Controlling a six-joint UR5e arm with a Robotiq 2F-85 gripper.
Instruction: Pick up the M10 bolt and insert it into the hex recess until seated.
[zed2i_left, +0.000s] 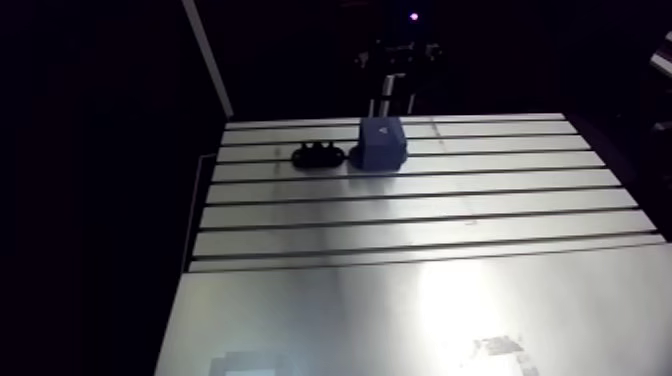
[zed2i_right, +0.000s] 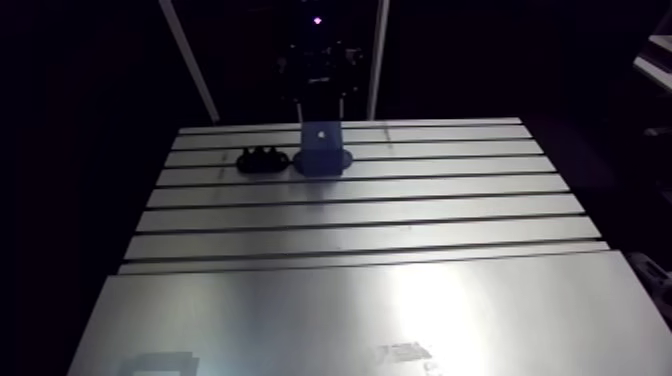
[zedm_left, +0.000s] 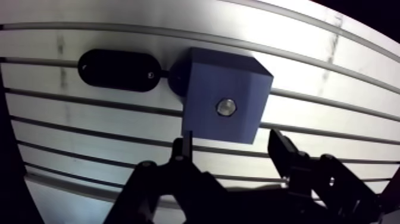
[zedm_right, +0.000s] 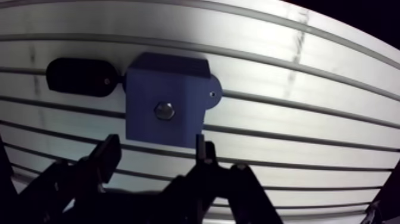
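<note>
The tool is spread wide and holds nothing. Its fingers stand on either side of the near edge of the blue block and do not touch it. The M10 bolt is in the hex recess on the block's top face, with only its bright head showing, and it looks seated. The step in hand therefore seems to be backing off: lift straight along the bolt's axis with the fingers wide, so neither clips the block. A black holder lies just left of the block. The wrist points down over the block at the far end of the bench.
</note>
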